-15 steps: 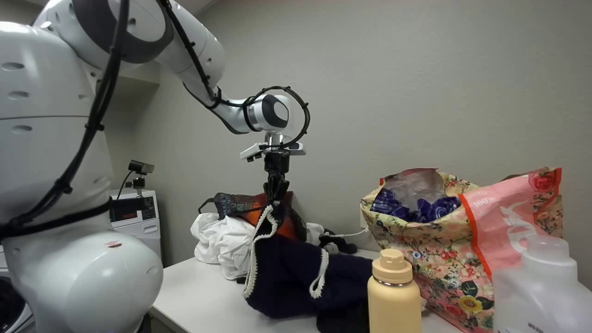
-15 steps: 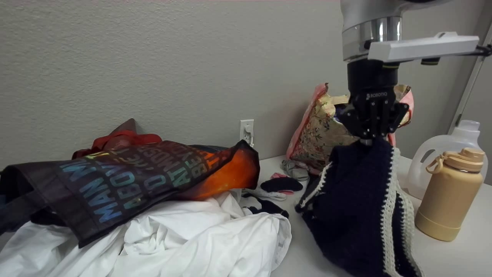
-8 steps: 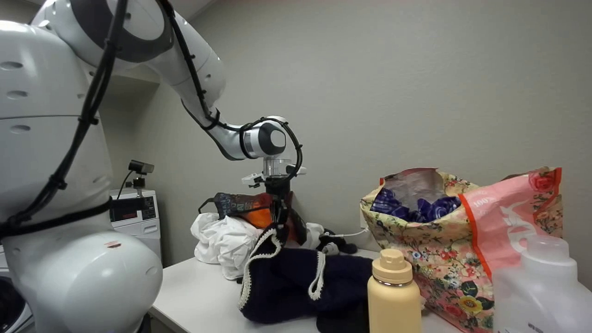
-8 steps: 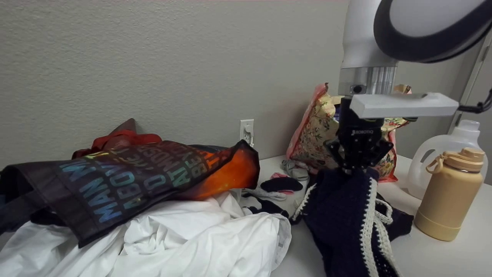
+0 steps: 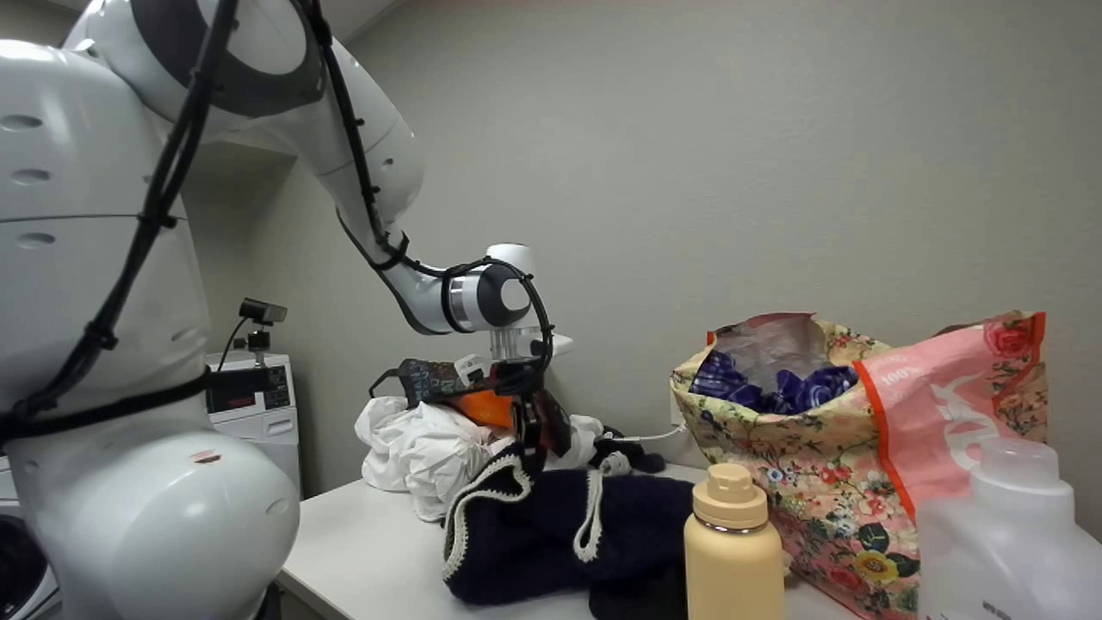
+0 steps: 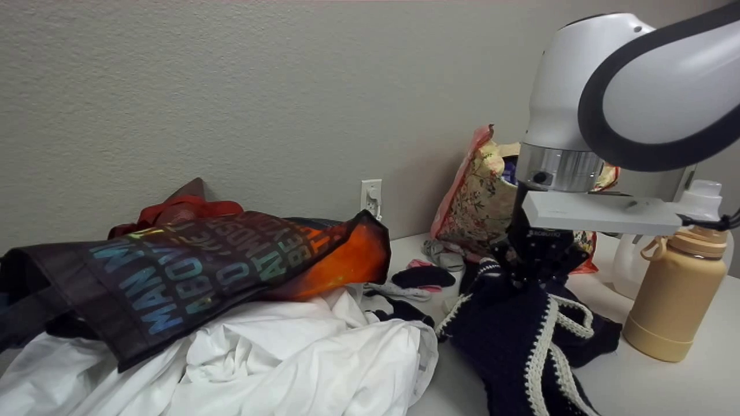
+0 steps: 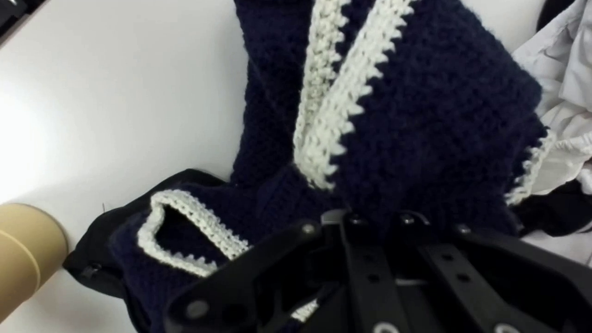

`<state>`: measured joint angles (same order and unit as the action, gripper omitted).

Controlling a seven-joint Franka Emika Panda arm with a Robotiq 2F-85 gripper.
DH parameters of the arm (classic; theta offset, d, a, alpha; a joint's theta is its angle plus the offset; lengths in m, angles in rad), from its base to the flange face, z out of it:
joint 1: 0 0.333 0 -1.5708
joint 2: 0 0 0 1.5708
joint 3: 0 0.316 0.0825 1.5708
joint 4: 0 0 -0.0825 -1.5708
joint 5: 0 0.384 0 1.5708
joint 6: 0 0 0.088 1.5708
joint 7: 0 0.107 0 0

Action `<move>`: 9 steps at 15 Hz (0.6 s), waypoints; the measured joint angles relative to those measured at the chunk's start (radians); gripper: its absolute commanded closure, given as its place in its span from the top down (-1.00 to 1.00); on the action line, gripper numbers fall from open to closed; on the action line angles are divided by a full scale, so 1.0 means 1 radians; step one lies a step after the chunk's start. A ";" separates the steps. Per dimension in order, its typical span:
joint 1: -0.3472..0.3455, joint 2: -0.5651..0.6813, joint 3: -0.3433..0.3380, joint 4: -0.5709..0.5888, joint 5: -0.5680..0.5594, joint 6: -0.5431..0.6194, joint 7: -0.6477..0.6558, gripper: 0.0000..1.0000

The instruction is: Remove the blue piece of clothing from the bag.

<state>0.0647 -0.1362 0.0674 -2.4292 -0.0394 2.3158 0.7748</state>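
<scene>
Gripper (image 7: 379, 221) sits lower than a second ago, pinching the navy garment (image 5: 542, 536), which now slumps in folds on the table (image 5: 387, 551) beside the bag (image 5: 831, 486), outside its mouth; extraction appears complete, with only release probably outstanding.

The garment (image 5: 555, 530), navy knit with white crocheted trim, lies crumpled and outside the bag (image 5: 826, 474) at the lower middle of an exterior view, its left end raised. The bag, floral-printed with a pink side and red edging, stands open-topped at the right.
</scene>
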 measured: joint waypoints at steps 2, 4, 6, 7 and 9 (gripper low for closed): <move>-0.008 0.001 0.000 -0.003 -0.007 0.033 0.025 0.05; -0.016 0.001 0.000 -0.002 -0.022 0.055 0.047 0.35; -0.020 0.002 0.000 0.005 -0.030 0.060 0.058 0.65; -0.022 0.002 0.000 0.011 -0.033 0.059 0.058 0.79; -0.030 0.010 0.000 0.033 -0.034 0.038 0.058 1.00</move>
<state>0.0348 -0.1262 0.0672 -2.3959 -0.0735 2.3540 0.8326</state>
